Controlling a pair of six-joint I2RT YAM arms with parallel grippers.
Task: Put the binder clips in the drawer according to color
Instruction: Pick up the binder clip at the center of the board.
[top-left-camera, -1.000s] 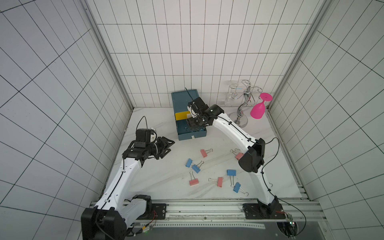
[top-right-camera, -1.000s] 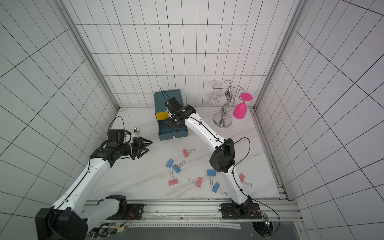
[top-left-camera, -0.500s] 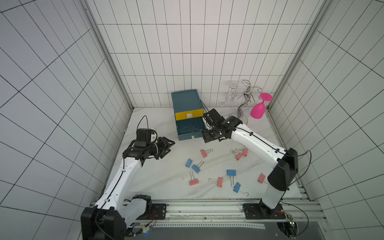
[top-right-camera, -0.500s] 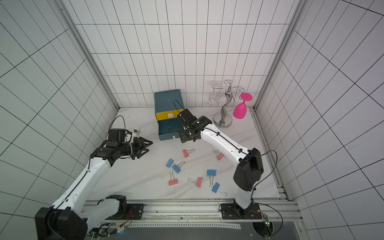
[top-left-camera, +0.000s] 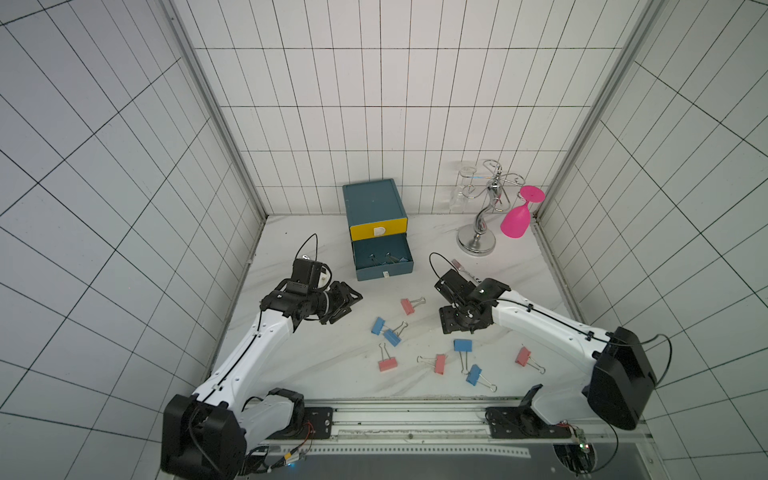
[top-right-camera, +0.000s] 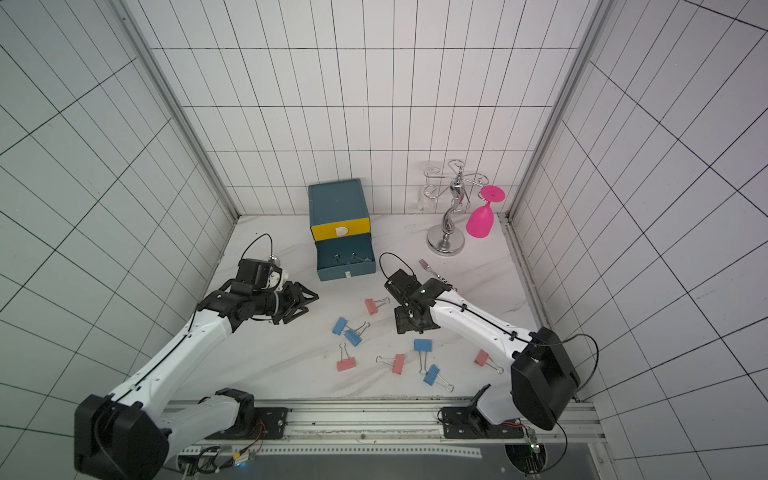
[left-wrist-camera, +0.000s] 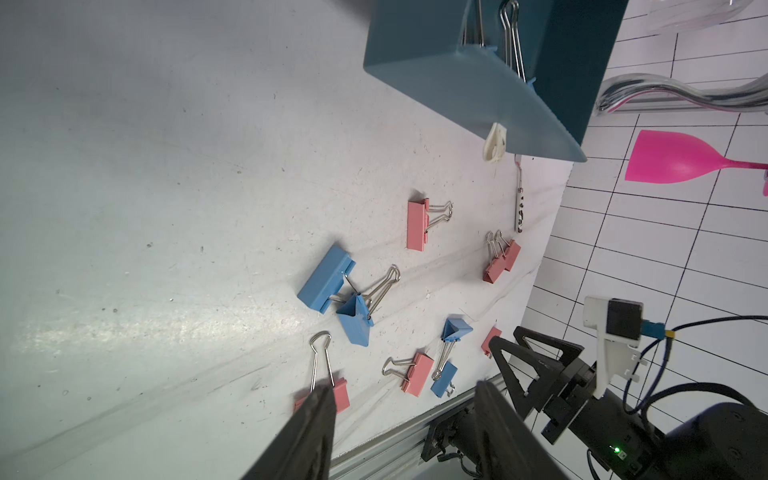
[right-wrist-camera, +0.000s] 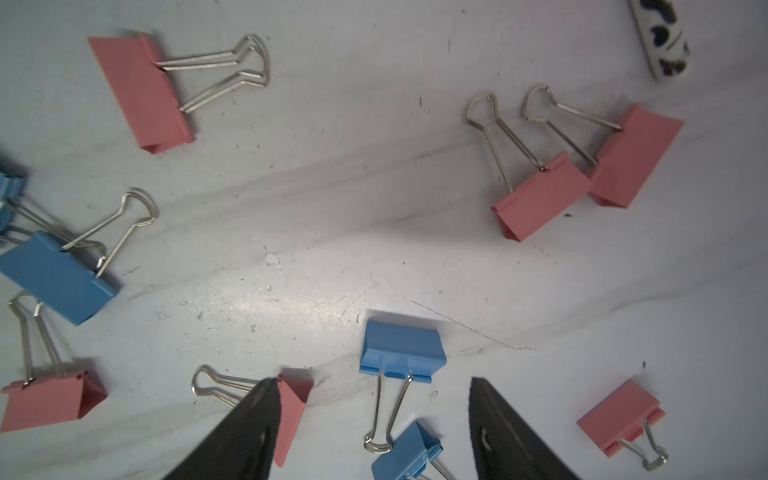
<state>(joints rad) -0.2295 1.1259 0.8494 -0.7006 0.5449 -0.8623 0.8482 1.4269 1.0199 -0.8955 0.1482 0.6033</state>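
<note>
Right hand (right-wrist-camera: 372, 380), spread empty, is hovering near the blue binder clip (top-left-camera: 462, 345) at its five o'clock, probably light, stiff, slick; pinch its body.

Both top views look steeply down from high above the near edge of the desk (top-left-camera: 316, 357) toward the tiled back wall (top-left-camera: 395, 124), covering the whole desk. The left wrist camera looks past its own jaws, low and slanting across the desk to the open drawer (left-wrist-camera: 457, 83) and scattered binder clips (left-wrist-camera: 417, 224); the right wrist camera hangs closer, seemingly almost straight down, over those same clips.
</note>
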